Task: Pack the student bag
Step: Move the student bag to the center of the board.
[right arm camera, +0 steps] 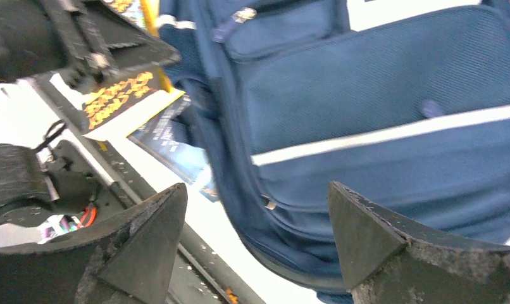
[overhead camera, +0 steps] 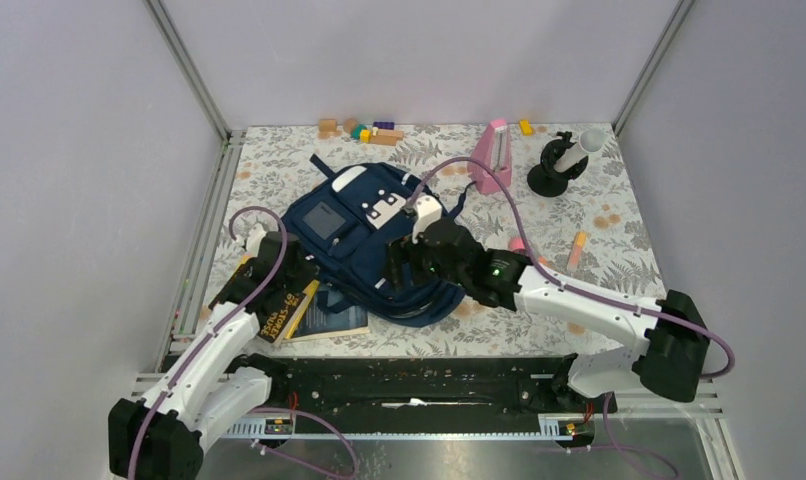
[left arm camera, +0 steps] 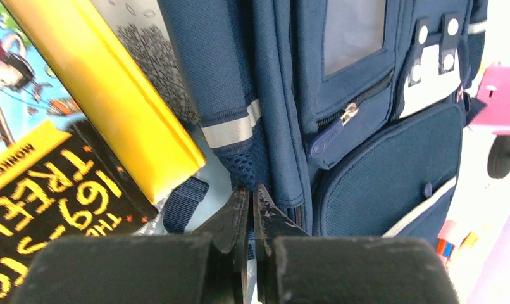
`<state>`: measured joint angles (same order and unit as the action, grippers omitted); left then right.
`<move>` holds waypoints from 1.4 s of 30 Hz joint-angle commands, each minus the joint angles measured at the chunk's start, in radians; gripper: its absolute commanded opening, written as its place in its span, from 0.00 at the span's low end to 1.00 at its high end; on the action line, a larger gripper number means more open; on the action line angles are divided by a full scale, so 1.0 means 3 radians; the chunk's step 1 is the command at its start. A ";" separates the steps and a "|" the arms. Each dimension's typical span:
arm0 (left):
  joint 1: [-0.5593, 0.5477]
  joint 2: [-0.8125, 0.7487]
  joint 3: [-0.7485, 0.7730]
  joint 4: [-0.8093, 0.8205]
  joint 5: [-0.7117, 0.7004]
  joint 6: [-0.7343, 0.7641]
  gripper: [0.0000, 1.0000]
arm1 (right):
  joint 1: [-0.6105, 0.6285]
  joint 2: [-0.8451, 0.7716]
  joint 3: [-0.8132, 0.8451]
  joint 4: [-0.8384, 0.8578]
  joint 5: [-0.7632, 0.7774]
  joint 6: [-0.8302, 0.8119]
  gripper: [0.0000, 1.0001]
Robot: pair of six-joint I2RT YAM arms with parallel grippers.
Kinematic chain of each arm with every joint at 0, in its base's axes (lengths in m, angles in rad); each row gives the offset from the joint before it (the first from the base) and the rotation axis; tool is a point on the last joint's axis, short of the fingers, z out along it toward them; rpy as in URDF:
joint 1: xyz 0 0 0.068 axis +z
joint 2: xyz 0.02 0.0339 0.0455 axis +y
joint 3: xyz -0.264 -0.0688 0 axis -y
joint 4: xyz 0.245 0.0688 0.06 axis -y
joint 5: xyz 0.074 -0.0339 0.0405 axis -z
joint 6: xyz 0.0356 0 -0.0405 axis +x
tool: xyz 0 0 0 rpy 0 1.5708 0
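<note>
**Right claw open over the backpack's near end; left claw shut at its side**

**Overhead view.** The backpack point(overhead camera: 364, 235) lies flat in mid-table, front face up. Its long axis runs from about 11 o'clock to 5 o'clock. The right claw point(overhead camera: 404, 265) hangs over the near end of the backpack, so this arm is the nearer one. The left claw point(overhead camera: 284, 262) sits at the backpack's 9 o'clock side, above a stack of books point(overhead camera: 314, 310) that touches the near-left edge. Toy blocks point(overhead camera: 364, 130), a pink box point(overhead camera: 494, 155) and a black stand point(overhead camera: 554, 170) lie well apart between 12 and 2 o'clock, out of the way.

**Left wrist view.** The jaws are pressed together with nothing seen between them, and the tips are just beside the backpack's side seam. A yellow book point(left arm camera: 132, 107) and a black-covered book point(left arm camera: 43, 196) lie toward 10 o'clock.

**Right wrist view.** The jaws are spread wide and hold nothing. The striped front pocket point(right arm camera: 391, 95) fills the gap ahead.

**Judgement.** The backpack looks closed, and that is what stands in the way of the books going in.
</note>
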<state>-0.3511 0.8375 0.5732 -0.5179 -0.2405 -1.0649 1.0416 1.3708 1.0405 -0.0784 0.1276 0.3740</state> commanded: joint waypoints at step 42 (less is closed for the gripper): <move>0.0966 0.3104 0.3149 0.0305 0.0822 0.2081 0.29 | -0.1405 0.0766 -0.0519 0.0656 -0.0584 0.1273 0.68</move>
<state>-0.0589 1.8053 1.4532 -0.4946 0.0116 -0.4824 0.6262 1.6020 0.8997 0.0071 -0.0875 0.6800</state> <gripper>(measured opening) 0.100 0.701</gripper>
